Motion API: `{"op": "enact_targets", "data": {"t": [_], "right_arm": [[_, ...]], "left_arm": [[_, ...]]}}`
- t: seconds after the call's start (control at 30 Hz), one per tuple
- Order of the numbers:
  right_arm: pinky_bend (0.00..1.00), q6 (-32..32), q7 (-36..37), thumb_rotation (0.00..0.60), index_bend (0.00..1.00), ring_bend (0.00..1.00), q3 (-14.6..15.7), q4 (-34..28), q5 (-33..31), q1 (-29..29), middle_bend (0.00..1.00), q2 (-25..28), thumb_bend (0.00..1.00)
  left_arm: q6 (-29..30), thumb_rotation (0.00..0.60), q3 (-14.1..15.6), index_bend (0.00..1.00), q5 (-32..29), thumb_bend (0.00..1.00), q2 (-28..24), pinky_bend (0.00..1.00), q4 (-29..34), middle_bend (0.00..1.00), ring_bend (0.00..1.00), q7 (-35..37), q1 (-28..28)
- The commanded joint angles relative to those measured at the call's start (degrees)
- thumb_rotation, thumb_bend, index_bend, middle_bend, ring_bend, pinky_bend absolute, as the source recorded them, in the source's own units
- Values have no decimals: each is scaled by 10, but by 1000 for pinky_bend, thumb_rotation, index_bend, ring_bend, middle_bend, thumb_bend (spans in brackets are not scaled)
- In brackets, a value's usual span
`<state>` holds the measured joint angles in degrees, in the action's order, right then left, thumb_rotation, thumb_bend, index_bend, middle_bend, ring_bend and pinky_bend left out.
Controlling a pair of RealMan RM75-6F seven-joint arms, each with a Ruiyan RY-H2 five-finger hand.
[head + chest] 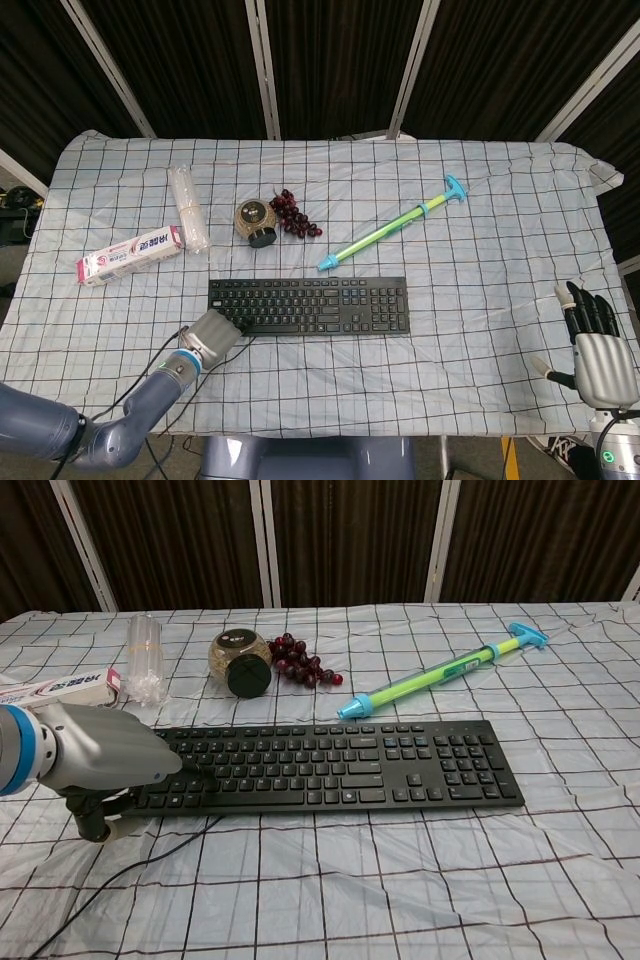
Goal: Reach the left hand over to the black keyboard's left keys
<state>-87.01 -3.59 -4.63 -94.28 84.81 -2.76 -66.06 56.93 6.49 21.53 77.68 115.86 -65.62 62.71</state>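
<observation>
The black keyboard lies across the middle of the checked cloth. My left hand is at its front left corner, silver back up. Its dark fingertips reach onto the leftmost keys and hide that corner in the chest view; it holds nothing. A thumb shows below the hand, off the keyboard's front edge. My right hand hangs far off above the table's right front edge, fingers apart and empty; only the head view shows it.
Behind the keyboard stand a round jar and dark grapes. A green-blue pump toy lies to the back right. A clear cup stack and a toothpaste box lie left. The keyboard's cable trails forward.
</observation>
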Motion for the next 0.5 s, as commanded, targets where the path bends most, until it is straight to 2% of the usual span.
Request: {"op": "enact_targets", "data": {"t": [0.03, 0.5], "right_arm": [[0, 0, 0, 600, 24, 0, 0, 0, 0, 0, 0, 0, 84], [0, 1, 4, 600, 24, 0, -1, -1, -1, 0, 0, 1, 83]], "left_arm": [[1, 600, 6, 0, -5, 482, 4, 462, -3, 787, 643, 4, 7], [6, 600, 18, 0, -19, 483, 17, 459, -15, 786, 641, 21, 25]]}}
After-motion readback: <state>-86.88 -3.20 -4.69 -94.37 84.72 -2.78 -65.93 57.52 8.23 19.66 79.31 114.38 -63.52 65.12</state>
